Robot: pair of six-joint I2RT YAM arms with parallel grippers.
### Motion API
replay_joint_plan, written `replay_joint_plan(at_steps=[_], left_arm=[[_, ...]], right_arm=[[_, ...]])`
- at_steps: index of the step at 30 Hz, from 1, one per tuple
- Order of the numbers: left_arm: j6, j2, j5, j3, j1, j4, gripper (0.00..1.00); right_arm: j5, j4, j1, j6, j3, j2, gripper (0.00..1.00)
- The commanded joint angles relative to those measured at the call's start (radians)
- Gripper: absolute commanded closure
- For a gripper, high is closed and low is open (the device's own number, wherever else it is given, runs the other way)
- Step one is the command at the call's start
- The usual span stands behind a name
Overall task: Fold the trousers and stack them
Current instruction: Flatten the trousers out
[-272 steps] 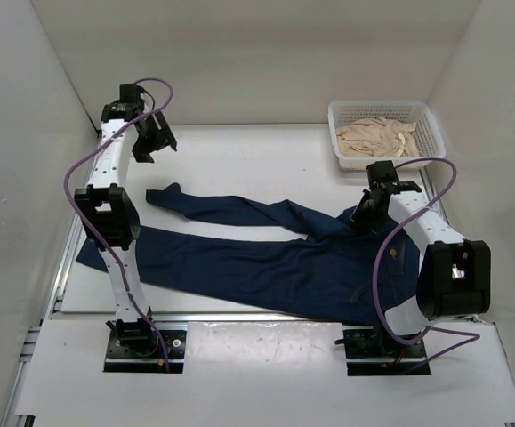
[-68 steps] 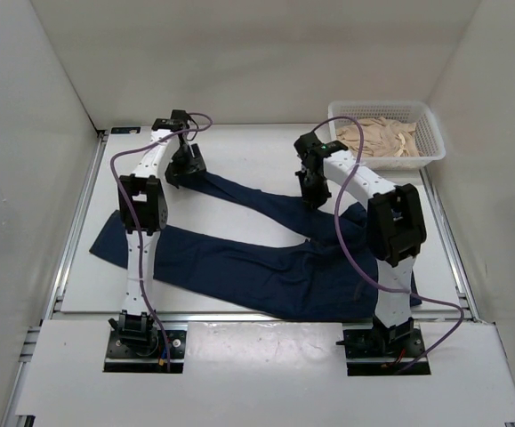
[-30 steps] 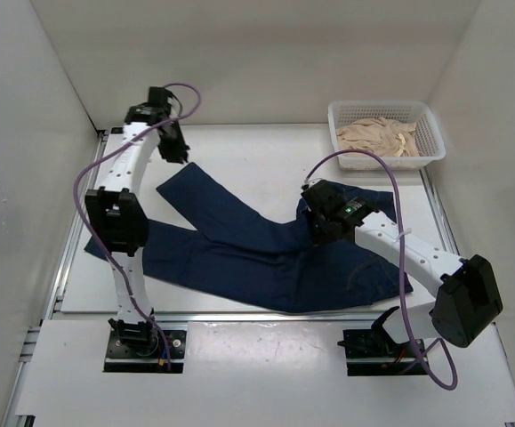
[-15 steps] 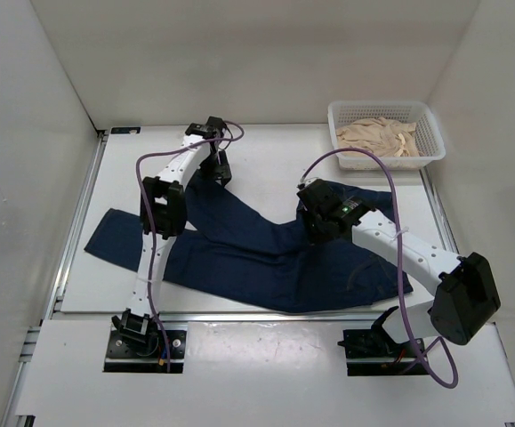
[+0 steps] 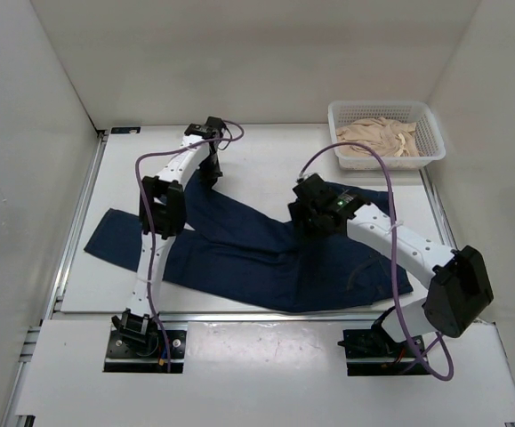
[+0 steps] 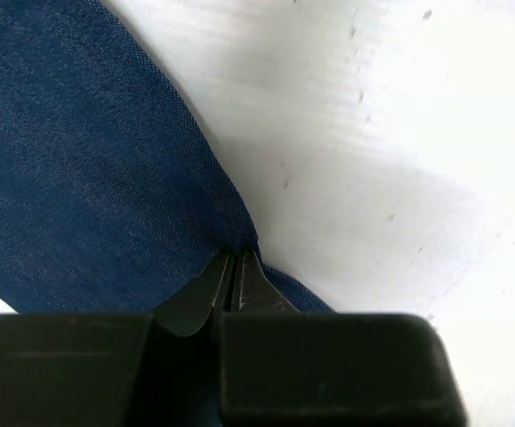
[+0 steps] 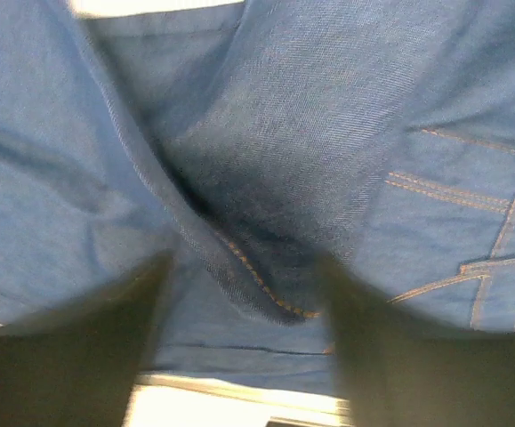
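The dark navy trousers [image 5: 257,258] lie spread flat across the table, waist at the right, the two legs running left and splayed apart. My left gripper [image 5: 211,171] is down at the far end of the upper leg. In the left wrist view its jaws [image 6: 237,267] are pinched shut on the edge of the denim [image 6: 79,178]. My right gripper [image 5: 313,216] hovers over the crotch area. In the right wrist view it [image 7: 246,260] stands open, with a raised fold of orange-stitched denim [image 7: 266,285] between its blurred fingers [image 7: 146,302].
A white basket [image 5: 377,106] holding beige cloth [image 5: 377,135] stands at the far right corner. White walls close in the table on the left, back and right. The trousers' lower leg reaches toward the table's left edge [image 5: 72,240].
My left gripper travelled right from the far left corner to the upper leg's end, then shut on its edge. My right gripper opened and released the denim at the crotch.
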State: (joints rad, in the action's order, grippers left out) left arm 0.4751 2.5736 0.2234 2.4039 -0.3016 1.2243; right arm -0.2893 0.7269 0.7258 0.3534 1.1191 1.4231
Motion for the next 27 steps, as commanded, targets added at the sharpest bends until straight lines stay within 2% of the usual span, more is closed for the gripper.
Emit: replay_joint_plan(at_steps=[1,2,3,4,6,7,8,9,12,14,16,18,24,26,27], left_arm=[[-0.015,-0.171,-0.014,-0.089,0.036,-0.055,0.9],[-0.015,-0.234,-0.015,-0.109,0.045,-0.066,0.9],[-0.015,-0.263,-0.024,-0.127,0.054,-0.078,0.9],[-0.015,-0.309,-0.013,-0.149,0.065,-0.089,0.9],[-0.015,-0.348,0.016,-0.149,0.065,-0.089,0.9],[-0.015,-0.366,0.042,-0.16,0.065,-0.101,0.9],[-0.015,-0.4,0.042,-0.16,0.065,-0.101,0.9],[-0.015,-0.412,0.051,-0.16,0.065,-0.101,0.9],[-0.015,-0.435,0.051,-0.114,0.075,-0.101,0.9],[-0.024,-0.446,0.051,-0.083,0.075,-0.089,0.9],[-0.024,-0.446,0.051,-0.062,0.075,-0.062,0.9],[-0.024,-0.457,0.051,-0.049,0.084,-0.051,0.9],[-0.033,-0.478,0.051,-0.049,0.093,-0.051,0.9],[-0.033,-0.478,0.051,-0.039,0.093,-0.042,0.9],[-0.042,-0.487,0.042,-0.038,0.093,-0.042,0.9]], right_arm=[[-0.132,0.046,-0.043,0.036,0.1,-0.016,0.07],[-0.132,0.046,-0.072,0.047,0.1,-0.033,0.01],[-0.132,0.046,-0.109,0.074,0.1,-0.068,0.0],[-0.064,0.046,-0.209,0.075,0.1,-0.087,0.0],[0.008,0.037,-0.323,0.093,0.091,-0.115,0.0],[0.044,0.037,-0.439,0.107,0.079,-0.115,0.03],[0.082,0.049,-0.504,0.107,0.065,-0.115,0.04],[0.166,0.049,-0.626,0.123,0.065,-0.095,0.06],[0.313,0.049,-0.799,0.134,0.067,0.005,0.1],[0.337,0.049,-0.827,0.134,0.112,0.083,0.11],[0.361,0.049,-0.855,0.147,0.151,0.161,0.07],[0.415,0.014,-0.874,0.188,0.2,0.212,0.03],[0.441,-0.053,-0.884,0.337,0.326,0.414,0.02],[0.441,-0.082,-0.884,0.372,0.344,0.459,0.06],[0.441,-0.083,-0.884,0.372,0.378,0.511,0.15]])
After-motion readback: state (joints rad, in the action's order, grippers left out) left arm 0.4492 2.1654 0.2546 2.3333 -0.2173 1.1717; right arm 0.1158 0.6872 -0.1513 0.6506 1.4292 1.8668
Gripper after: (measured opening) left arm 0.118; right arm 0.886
